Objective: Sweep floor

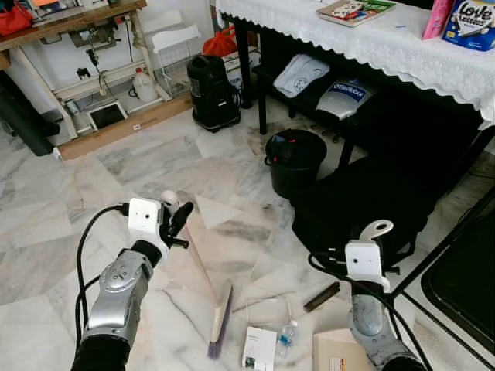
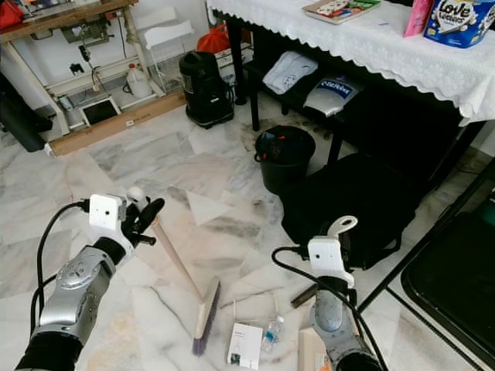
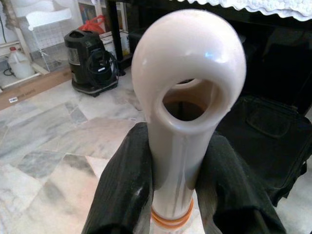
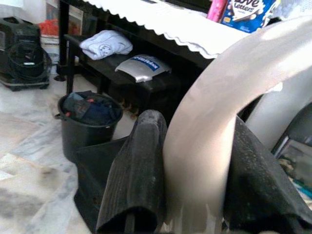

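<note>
One broom (image 1: 220, 315) clamped by left gripper (image 1: 175, 216) | right gripper (image 1: 377, 229) clamps one handle (image 4: 214, 122)

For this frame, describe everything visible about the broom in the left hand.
The cream-handled hand broom has a glossy, plastic-looking grip ending in a rounded hanging loop, with an orange band lower on the shaft. The handle slants down from the left hand, whose black fingers clamp it on both sides just below the loop. Its narrow brush head, with purplish bristles, rests on the marble floor beside scattered litter.
</note>
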You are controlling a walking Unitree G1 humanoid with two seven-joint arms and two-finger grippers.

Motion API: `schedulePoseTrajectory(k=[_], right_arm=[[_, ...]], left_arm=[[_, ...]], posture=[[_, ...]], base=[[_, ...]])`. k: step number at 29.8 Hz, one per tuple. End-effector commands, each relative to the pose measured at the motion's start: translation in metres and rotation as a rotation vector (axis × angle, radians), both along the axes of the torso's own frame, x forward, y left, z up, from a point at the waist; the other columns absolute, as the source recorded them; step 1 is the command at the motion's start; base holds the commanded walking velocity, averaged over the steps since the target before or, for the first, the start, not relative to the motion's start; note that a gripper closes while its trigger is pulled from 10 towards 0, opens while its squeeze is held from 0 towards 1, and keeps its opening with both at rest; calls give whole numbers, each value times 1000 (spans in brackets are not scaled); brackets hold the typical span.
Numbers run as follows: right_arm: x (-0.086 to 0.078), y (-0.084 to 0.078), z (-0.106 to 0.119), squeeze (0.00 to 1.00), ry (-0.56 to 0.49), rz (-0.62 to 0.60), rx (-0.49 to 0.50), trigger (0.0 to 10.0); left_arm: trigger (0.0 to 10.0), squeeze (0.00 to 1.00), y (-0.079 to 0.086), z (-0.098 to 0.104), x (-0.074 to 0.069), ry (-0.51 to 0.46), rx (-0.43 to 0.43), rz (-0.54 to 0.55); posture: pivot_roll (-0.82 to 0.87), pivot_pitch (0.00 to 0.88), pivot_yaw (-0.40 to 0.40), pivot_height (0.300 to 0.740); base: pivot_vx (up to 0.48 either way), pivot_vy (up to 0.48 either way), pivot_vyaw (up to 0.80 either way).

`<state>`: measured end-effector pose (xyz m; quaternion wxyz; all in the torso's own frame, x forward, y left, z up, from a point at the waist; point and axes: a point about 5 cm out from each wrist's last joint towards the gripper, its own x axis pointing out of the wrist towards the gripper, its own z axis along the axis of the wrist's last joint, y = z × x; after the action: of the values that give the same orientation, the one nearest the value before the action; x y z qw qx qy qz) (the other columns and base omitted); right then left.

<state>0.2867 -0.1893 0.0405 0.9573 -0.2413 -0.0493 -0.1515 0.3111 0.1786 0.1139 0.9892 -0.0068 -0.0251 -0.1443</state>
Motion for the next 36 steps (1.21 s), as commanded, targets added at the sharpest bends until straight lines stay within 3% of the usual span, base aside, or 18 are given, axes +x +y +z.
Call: schedulePoseTrajectory(k=[1,9,16,18,22,31,36], right_arm=[[0,0,-3,0,31,16,-73,10000],[9,11,12,0,-65,53,-188,10000],[9,12,15,0,-109,23,-219,10000],[9,11,16,0,-117,5,-192,10000],[8,2,14,0,-98,-70,-41,10000],[4,4,8,0,-74,-37,-121,10000],[1,7,2,0,-44,-19,-112,10000]], left_arm=[[10000,0,5,12,2,-38,8,8],[10000,0,5,13,1,-43,7,5],[10000,0,4,16,2,-50,12,-5],[10000,0,3,15,1,-49,18,-12],[10000,0,3,15,1,-49,17,-14],[10000,0,1,15,0,-47,7,-26],[10000,0,-1,15,0,-36,3,-41]], posture=[[9,94,129,740],[12,97,132,740],[13,99,134,740],[13,100,134,740],[14,101,133,740],[17,99,132,740],[17,99,132,740]], base=[[0,0,0],[0,0,0],[0,0,0],[0,0,0],[0,0,0],[0,0,0],[0,0,0]])
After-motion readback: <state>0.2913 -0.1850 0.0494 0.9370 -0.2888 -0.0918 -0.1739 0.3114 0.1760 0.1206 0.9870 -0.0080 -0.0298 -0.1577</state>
